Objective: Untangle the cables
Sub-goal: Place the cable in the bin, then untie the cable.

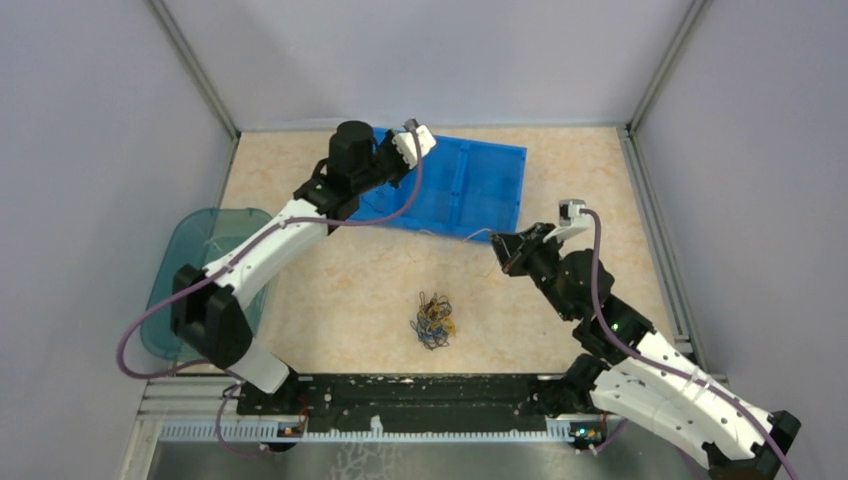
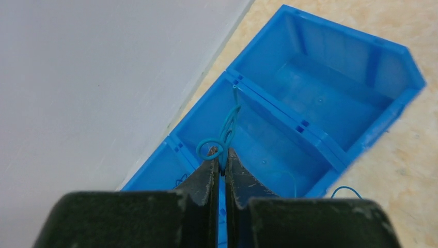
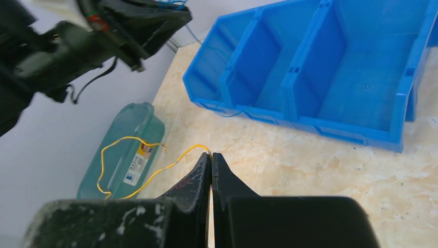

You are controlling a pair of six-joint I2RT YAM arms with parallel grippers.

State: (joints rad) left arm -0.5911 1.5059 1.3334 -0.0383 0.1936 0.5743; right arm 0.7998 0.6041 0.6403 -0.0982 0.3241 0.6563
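The left gripper (image 2: 220, 161) pinches a thin, curly blue wire (image 2: 231, 119) over the hard plastic bin (image 2: 320, 135), probably to drop it in. The right gripper (image 3: 211, 159) pinches a bendy yellow wire (image 3: 181, 156) in the air. The other cables (image 1: 434, 321) lie in a tangled heap on the table (image 1: 330, 280).

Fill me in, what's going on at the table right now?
Each arm has one cable. The left hand is shut on a blue cable, dangling it over the blue bin. The right hand is shut on a yellow cable just in front of that bin. A small tangle of cables lies on the table between the arms, not yet separated.
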